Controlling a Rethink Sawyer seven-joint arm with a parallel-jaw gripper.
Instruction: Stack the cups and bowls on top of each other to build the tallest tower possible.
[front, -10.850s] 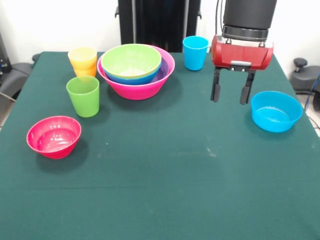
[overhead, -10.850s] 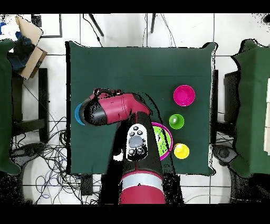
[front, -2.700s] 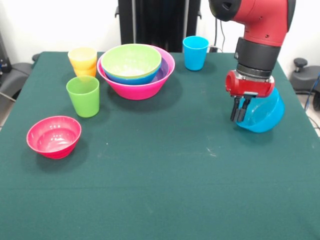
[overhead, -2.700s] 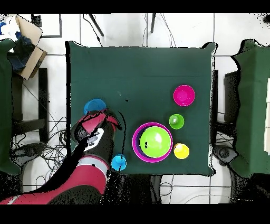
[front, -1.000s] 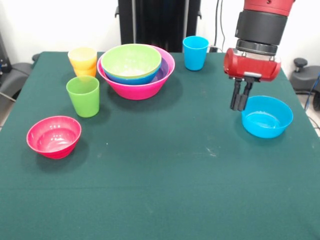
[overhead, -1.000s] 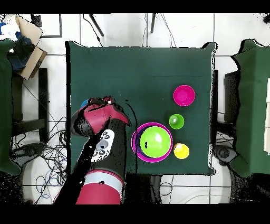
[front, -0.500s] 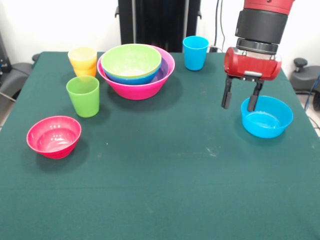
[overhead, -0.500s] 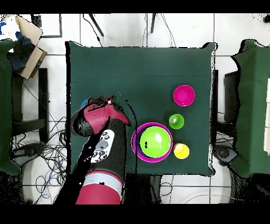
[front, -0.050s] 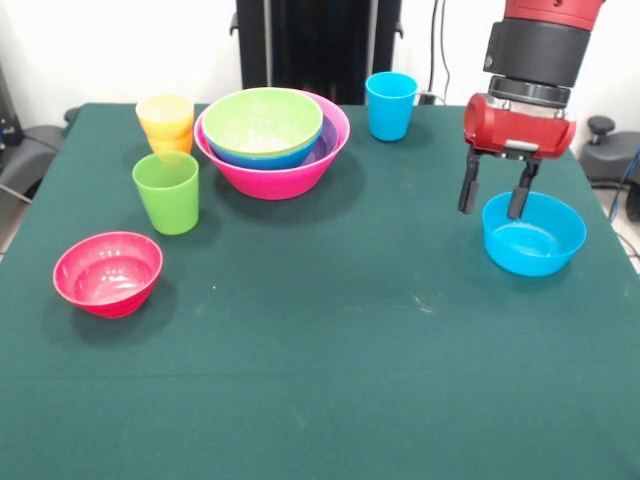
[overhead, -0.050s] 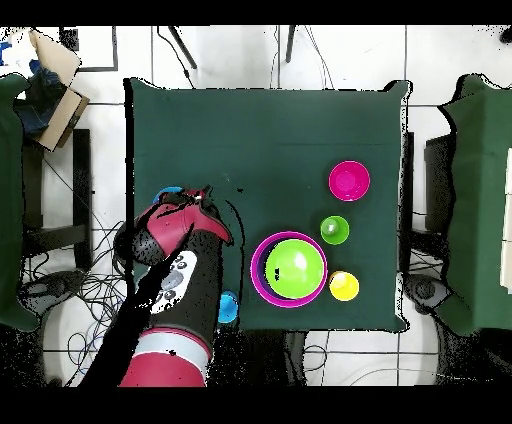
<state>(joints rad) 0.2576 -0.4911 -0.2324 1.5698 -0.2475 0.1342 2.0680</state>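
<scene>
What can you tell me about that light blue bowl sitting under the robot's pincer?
The light blue bowl is a small, round, glossy bowl that looks like plastic. It sits upright and empty on the green tablecloth, apart from the other dishes, near the table's edge. The open pincer hangs just above its rim, one finger over the bowl's edge and the other outside; neither seems to touch it. From overhead only a sliver of it shows beside the arm.

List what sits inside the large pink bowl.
Nested in the large pink bowl are a purple bowl, a blue bowl and, topmost, a light green bowl. Anything below the blue one is covered.
</scene>
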